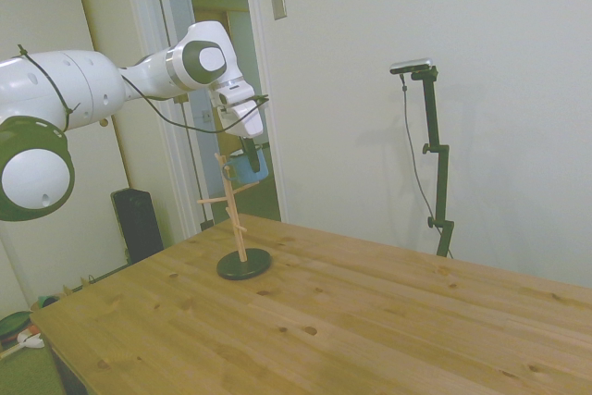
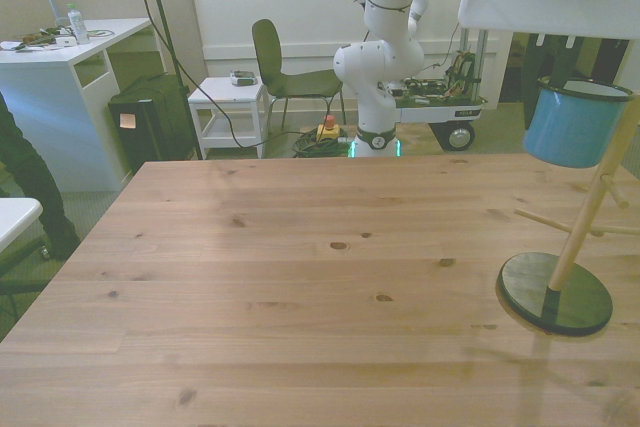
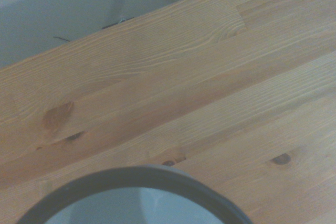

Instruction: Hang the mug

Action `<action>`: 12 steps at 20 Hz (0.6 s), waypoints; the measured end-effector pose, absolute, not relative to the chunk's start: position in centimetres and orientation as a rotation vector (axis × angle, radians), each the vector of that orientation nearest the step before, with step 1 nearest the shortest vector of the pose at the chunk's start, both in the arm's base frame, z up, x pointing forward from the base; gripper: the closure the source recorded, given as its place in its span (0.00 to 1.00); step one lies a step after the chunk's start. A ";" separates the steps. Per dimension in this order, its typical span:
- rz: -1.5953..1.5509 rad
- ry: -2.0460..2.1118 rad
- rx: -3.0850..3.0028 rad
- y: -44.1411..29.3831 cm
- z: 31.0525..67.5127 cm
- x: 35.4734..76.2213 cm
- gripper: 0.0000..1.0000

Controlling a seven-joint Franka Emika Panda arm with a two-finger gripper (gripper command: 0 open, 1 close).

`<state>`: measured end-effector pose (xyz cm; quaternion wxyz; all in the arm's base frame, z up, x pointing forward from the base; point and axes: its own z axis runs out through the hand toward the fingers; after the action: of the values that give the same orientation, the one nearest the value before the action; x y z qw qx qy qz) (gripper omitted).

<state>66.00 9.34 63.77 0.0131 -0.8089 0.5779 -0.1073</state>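
My hand (image 1: 248,150) grips the mug (image 1: 250,166) from above, high over the desk (image 1: 370,321) near its edge, level with the wooden rack's (image 1: 236,219) top. The mug hangs upright just beside the rack's post, so its handle must meet a peg.

The mug (image 2: 573,125) is hanging high beside the rack (image 2: 572,247), under the gripper (image 1: 250,150). The rack is standing on the table (image 2: 300,277), at the front view's right.
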 end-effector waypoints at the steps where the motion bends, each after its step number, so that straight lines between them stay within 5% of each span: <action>1: -0.335 1.801 -2.519 9.3 63.8 66.0 0.00; 12: -0.338 1.813 -2.504 8.8 64.1 66.0 0.00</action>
<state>65.97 8.83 64.12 0.0160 -0.8052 0.5828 -0.1087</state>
